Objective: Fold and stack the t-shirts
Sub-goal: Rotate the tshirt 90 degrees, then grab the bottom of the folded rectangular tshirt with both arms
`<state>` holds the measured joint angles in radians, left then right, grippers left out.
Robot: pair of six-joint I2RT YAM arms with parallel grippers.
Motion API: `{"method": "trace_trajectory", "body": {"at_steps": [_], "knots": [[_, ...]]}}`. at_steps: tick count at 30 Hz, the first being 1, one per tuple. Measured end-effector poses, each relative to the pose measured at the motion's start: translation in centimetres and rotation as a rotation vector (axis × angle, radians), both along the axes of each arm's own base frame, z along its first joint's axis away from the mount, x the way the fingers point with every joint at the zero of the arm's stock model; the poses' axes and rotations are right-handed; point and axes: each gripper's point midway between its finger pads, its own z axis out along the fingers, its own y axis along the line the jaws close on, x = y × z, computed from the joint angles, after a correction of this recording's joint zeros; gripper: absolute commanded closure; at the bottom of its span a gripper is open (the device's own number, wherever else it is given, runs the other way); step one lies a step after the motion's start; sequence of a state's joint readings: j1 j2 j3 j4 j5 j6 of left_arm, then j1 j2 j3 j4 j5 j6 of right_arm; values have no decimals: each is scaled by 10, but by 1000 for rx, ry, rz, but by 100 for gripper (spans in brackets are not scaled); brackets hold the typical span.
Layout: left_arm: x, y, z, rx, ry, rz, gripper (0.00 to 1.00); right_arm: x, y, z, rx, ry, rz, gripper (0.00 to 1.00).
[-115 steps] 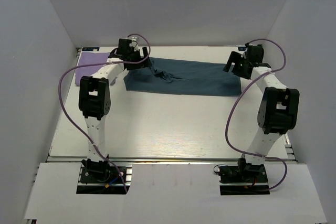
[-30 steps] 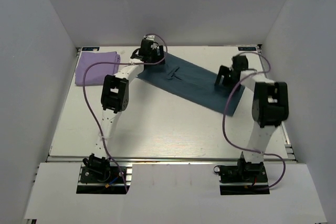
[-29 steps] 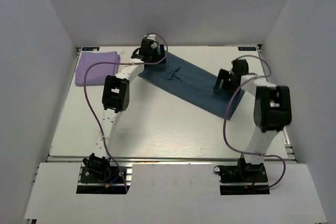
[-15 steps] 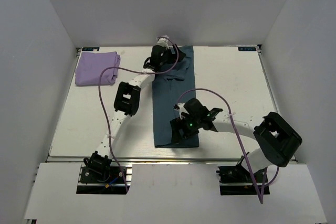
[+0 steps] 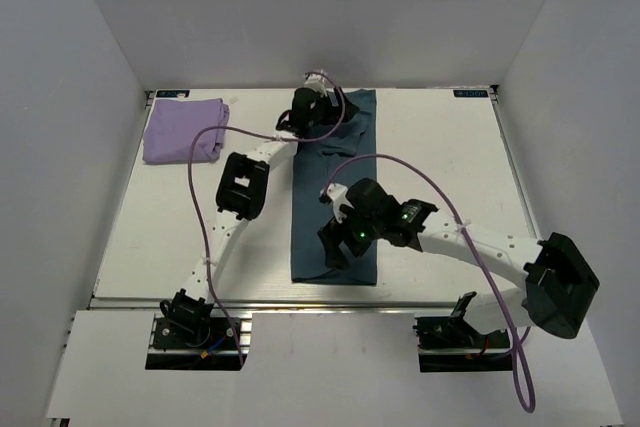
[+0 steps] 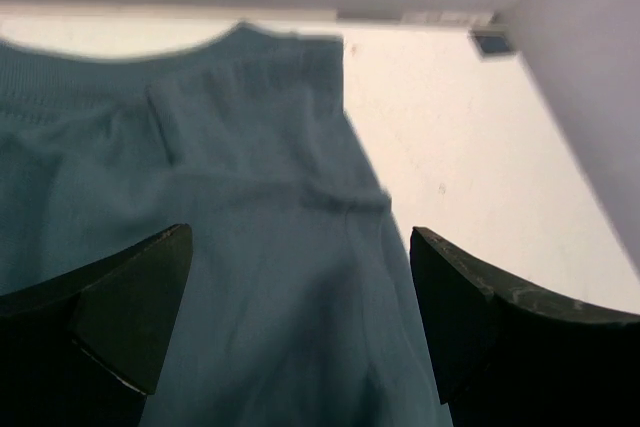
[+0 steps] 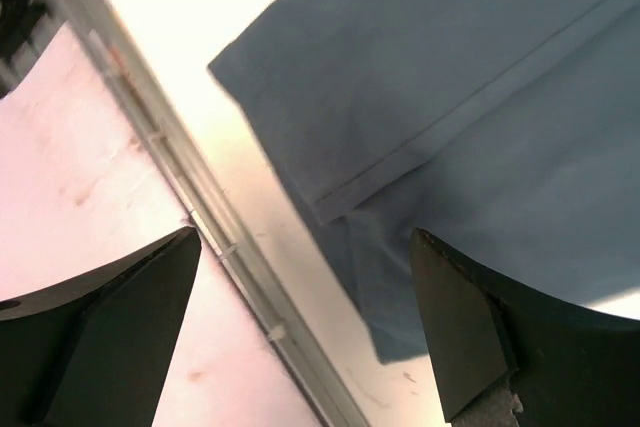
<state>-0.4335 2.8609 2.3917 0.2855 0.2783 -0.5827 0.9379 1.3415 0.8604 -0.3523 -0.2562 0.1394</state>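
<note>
Lying flat as a long narrow strip, the dark teal t-shirt (image 5: 308,215) runs from the table's (image 5: 160,217) far edge almost to its near edge, about mid-width, collar end far, hem end near. At the hem the right wrist view shows one layer of cloth over another. Lavender t-shirt (image 5: 180,129): folded, at the table's far-left corner, well apart from the teal one. Left gripper (image 6: 298,247): over the collar end, jaws spread wide, nothing between them. Right gripper (image 7: 305,247): over the hem corner by the table's near edge, jaws likewise wide, nothing held. Contact with the cloth cannot be judged.
</note>
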Motion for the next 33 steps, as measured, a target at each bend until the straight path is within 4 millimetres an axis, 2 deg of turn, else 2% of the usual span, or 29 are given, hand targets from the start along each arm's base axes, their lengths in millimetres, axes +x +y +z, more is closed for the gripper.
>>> {"method": "trace_trajectory", "body": {"at_steps": [2,4,6,7,11,12,13,14,15,16,17,19,21,22,23,24,25,28,30,33], "knots": [[-12,6,6,66,35,-19,0,10,-1,9,-16,-55,-27,10],[-27,14,27,132,53,-38,0,24,-5,13,-48,-104,-112,10],[-47,26,65,193,59,-50,0,31,-13,13,-68,-111,-199,10],[-59,35,92,217,53,-43,0,33,-19,11,-77,-114,-249,10],[-137,79,196,247,-21,-20,0,28,-52,-1,-104,-70,-454,10],[-164,93,214,244,-40,-12,0,24,-59,-6,-115,-48,-495,10],[-192,107,222,236,-48,-7,0,22,-65,-12,-121,-30,-532,10],[-214,118,222,228,-53,1,0,19,-70,-18,-134,-9,-561,10],[-239,130,215,227,-41,8,0,15,-75,-25,-150,17,-588,10],[-262,139,201,228,-17,11,0,10,-79,-32,-166,41,-609,10],[-282,146,177,238,27,8,0,6,-84,-40,-186,67,-628,10],[-319,154,120,273,146,-24,0,-3,-89,-54,-220,114,-649,10],[-365,157,46,333,333,-98,0,-10,-93,-65,-248,154,-665,10],[-388,161,16,363,422,-131,0,-13,-94,-68,-255,170,-671,10],[-412,166,-8,395,508,-161,2,-15,-94,-70,-256,182,-677,10],[-433,170,-24,426,575,-184,2,-16,-94,-71,-255,192,-684,10],[-444,170,-26,430,591,-207,4,-18,-94,-71,-250,201,-691,11],[-452,163,-4,399,540,-228,6,-19,-93,-72,-223,216,-710,13],[-458,161,2,380,522,-239,9,-20,-92,-71,-202,225,-725,15],[-477,163,-13,395,567,-258,17,-21,-90,-72,-166,236,-735,22]]}}
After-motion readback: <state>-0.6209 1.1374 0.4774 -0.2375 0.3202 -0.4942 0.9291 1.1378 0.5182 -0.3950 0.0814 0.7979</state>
